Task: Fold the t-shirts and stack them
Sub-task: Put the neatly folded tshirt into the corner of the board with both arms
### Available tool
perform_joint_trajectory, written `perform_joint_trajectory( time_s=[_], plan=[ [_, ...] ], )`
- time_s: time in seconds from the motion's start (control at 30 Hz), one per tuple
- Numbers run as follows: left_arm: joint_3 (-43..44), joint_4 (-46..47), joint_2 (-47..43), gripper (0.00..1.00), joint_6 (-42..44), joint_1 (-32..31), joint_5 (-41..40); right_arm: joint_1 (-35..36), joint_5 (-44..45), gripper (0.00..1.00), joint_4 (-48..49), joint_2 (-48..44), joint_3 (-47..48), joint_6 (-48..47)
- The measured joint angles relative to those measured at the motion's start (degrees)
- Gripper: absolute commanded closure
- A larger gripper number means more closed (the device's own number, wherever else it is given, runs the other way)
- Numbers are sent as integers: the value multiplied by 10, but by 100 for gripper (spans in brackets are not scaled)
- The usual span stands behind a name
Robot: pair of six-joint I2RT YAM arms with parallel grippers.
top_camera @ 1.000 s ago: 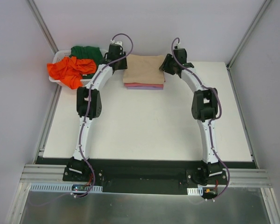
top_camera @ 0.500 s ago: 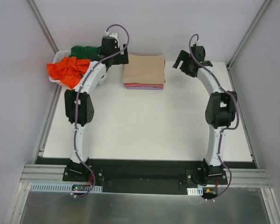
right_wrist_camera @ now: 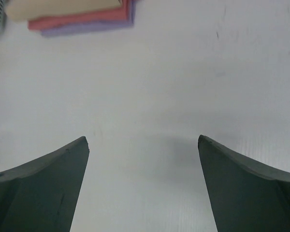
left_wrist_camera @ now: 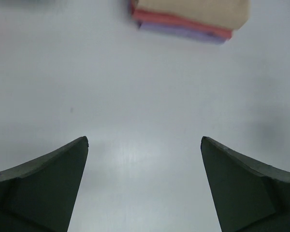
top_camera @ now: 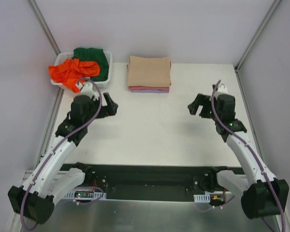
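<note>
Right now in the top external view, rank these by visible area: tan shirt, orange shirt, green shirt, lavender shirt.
1. tan shirt, folded flat on top of the stack.
2. orange shirt and green shirt: both crumpled, but the orange one shows more.
3. lavender shirt: only an edge shows.

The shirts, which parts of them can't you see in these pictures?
1. Top view: the tan-beige shirt covers the pinkish-red shirt and pale lavender shirt; only their front edges show.
2. Top view: the orange shirt covers part of the dark green shirt in the basket.
3. Both wrist views: the top edge cuts off the folded stack.
</note>
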Motion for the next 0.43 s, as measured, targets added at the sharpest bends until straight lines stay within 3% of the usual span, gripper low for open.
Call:
perform_joint_trajectory(
  time_s=[0.2,0.3,0.43],
  plan=[
    [-247,-42,-197,1,-51,-11,-43,0,23,4,7,-131,-192,-46],
    [-273,-47,-255,1,-65,-14,-72,0,47,4,26,-173,-214,-59],
    [-273,-22,-252,1,-67,-14,-89,0,81,4,74,-198,-222,-70]
  ],
)
